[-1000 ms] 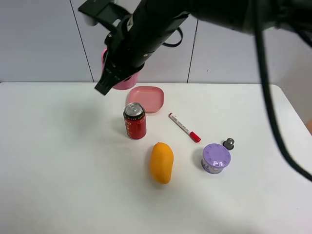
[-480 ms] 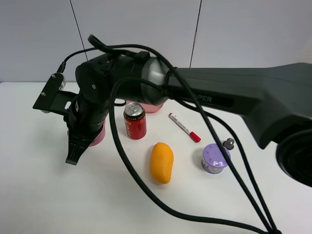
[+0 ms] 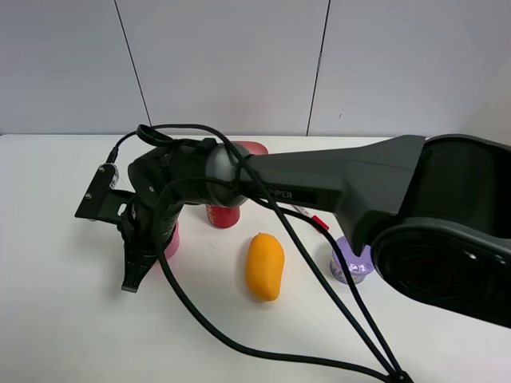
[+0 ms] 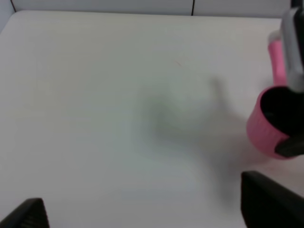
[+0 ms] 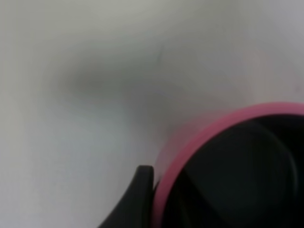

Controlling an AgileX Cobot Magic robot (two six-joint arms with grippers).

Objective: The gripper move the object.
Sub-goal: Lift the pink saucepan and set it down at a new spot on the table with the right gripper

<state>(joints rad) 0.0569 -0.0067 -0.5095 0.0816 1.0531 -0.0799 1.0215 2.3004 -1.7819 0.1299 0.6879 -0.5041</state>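
Position: pink saucepan (image 3: 171, 241) at the left-centre of the white surface (image 3: 64, 335), mostly hidden behind the right gripper (image 3: 137, 267); the high view shows only a strip of its pink wall. Whether it rests on the surface or hangs just clear cannot be told.

Right arm reaches across from the right side, gripper pointing down and toward the near edge. Its wrist view is blurred and very close. It shows the saucepan's pink rim and dark inside, with one black finger (image 5: 138, 197) pressed against the outside of the rim. The second finger is out of sight. Reads as clamped on the saucepan's wall.

Red can (image 3: 223, 217) is just beside the saucepan on its right, partly behind the arm. Orange mango (image 3: 264, 266) lies further right, apart from both.

Left gripper (image 4: 147, 211) is spread wide with nothing between its fingers. From its wrist view the saucepan is off to one side, handle pointing away.
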